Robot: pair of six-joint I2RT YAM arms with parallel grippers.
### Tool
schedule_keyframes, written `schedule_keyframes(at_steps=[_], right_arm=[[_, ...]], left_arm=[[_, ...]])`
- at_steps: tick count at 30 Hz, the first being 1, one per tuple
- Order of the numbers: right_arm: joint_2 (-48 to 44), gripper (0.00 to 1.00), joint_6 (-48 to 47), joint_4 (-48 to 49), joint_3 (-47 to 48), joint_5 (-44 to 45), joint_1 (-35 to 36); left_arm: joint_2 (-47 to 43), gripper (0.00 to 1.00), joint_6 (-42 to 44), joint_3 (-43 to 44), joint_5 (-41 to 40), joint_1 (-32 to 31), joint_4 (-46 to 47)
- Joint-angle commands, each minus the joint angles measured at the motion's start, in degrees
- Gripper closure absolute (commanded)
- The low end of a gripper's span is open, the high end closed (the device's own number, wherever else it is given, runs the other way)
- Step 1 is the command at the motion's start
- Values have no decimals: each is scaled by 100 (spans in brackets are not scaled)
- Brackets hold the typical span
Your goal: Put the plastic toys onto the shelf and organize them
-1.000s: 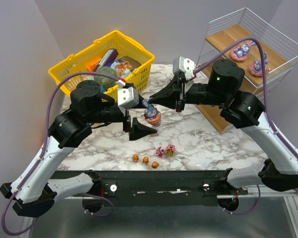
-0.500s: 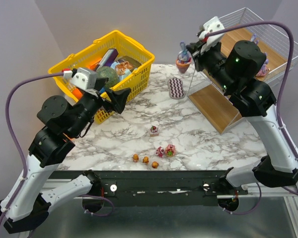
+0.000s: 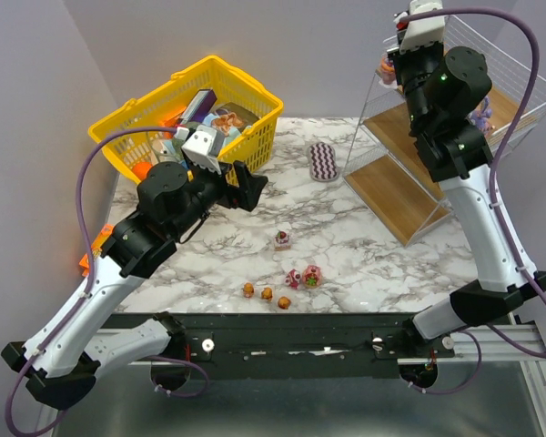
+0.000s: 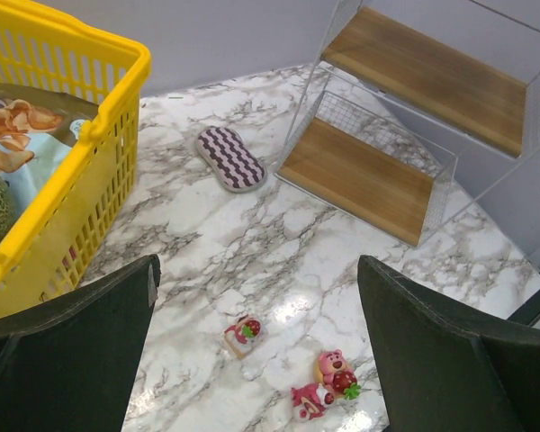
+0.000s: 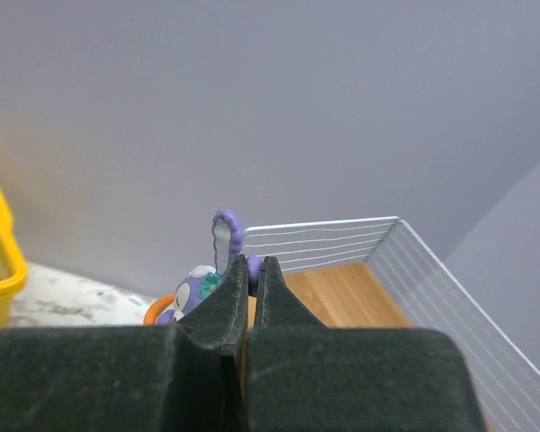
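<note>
My right gripper (image 3: 393, 73) is raised high at the top left corner of the shelf (image 3: 393, 196) and is shut on a purple bunny (image 3: 384, 66). In the right wrist view the fingertips (image 5: 237, 281) pinch the bunny (image 5: 201, 290) by one ear, in front of the top board (image 5: 342, 292). Another bunny (image 3: 480, 115) stands on the top board, partly hidden by the arm. My left gripper (image 3: 247, 185) hangs open beside the basket. Below it on the marble lie three pink rounded toys (image 4: 243, 331) (image 4: 337, 369) (image 4: 308, 401), with three orange bears (image 3: 267, 293) closer to the arm bases.
A yellow basket (image 3: 132, 127) full of items stands at the back left. A purple zigzag pad (image 3: 322, 161) lies near the foot of the shelf. An orange packet (image 3: 95, 248) sits at the table's left edge.
My right arm has lifted the purple bunny from the middle of the table up to the shelf's top corner. My left arm swung back toward the basket, then came forward a little, staying open.
</note>
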Motion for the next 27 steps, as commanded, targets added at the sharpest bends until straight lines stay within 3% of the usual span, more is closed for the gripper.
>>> schedule_keyframes(at_steps=[1, 15, 22, 27], right_arm=[[3, 100, -217, 923, -129, 202, -377], [117, 100, -437, 1774, -901, -500, -905], [-33, 100, -287, 2302, -1447, -826, -1002], [64, 99, -401, 2574, -1553, -800, -1046]], left_arm=[[-56, 1, -230, -92, 222, 13, 349], [445, 1, -213, -101, 530, 74, 437], [551, 1, -678, -294, 1478, 478, 515], [542, 1, -837, -400, 1716, 610, 630]])
